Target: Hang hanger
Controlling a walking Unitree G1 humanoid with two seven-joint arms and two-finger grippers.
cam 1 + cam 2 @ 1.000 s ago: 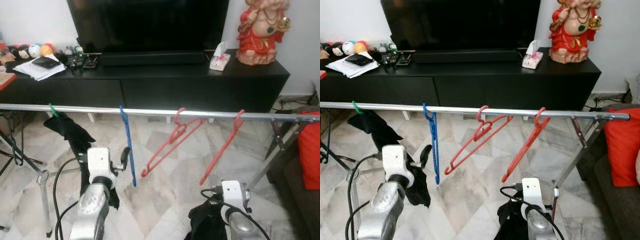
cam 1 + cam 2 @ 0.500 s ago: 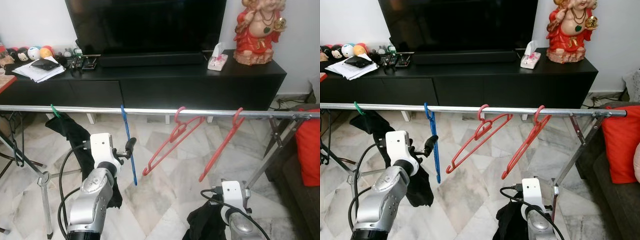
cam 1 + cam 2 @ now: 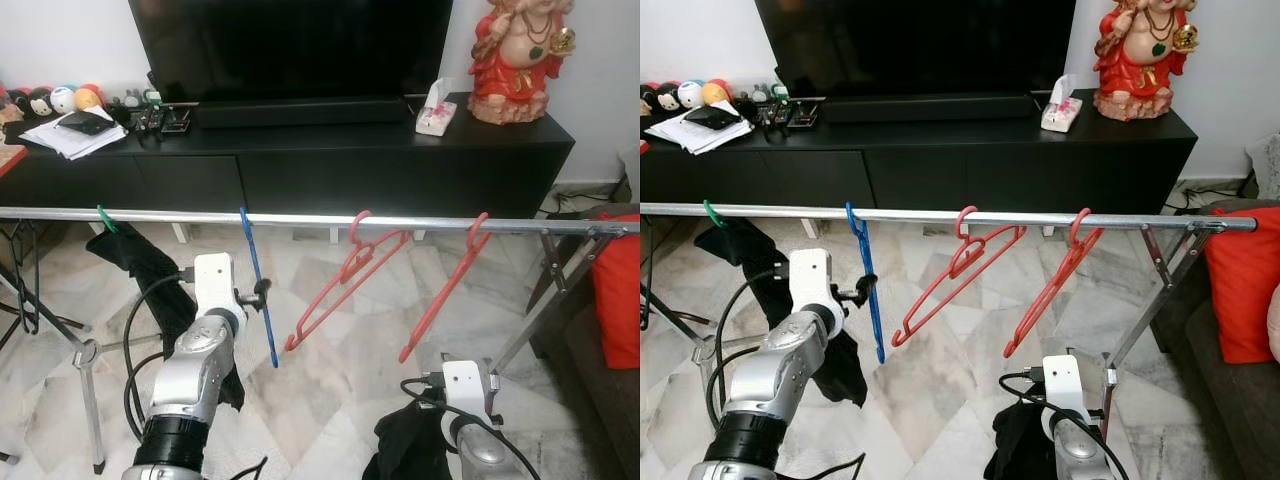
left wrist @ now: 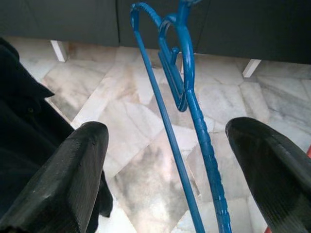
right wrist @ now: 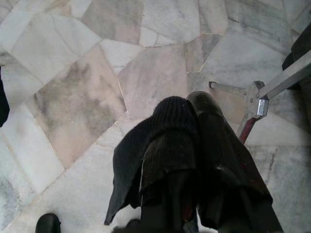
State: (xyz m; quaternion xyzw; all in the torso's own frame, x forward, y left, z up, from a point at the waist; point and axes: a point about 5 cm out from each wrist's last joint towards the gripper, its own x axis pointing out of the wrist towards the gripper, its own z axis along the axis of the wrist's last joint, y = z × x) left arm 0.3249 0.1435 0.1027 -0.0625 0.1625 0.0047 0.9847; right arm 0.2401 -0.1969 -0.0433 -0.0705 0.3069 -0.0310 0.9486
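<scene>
A silver rail point(image 3: 300, 220) runs across the room from left to right, with a black TV stand point(image 3: 400, 170) behind it on the far side. At the left end of the rail a green hook point(image 3: 105, 219) carries a black garment point(image 3: 150, 270) that droops toward the marble floor point(image 3: 330, 390). Next along hangs the blue hanger point(image 3: 258, 290), a thin plastic one seen nearly edge-on, its hook over the rail and its body dropping straight down; close up it shows a ribbed lower bar and a small inner loop near the hook. The left gripper point(image 3: 262, 291) is raised beside it, just to its left, and the wrist view shows the two black fingers point(image 4: 73, 179) spread wide with the hanger's bars between them, neither pad touching the plastic. Further right hang two red hangers, one point(image 3: 345, 280) near the middle of the rail and another point(image 3: 445, 290) nearer the right end, both tilted down to the left. Low at the right, the right gripper point(image 5: 184, 160) is clenched on a piece of black cloth point(image 5: 146, 165) that drapes over the fingers above the floor. A red cushion point(image 3: 620, 300) sits at the far right edge, and a red figurine point(image 3: 520, 60) stands on the stand's right end.
</scene>
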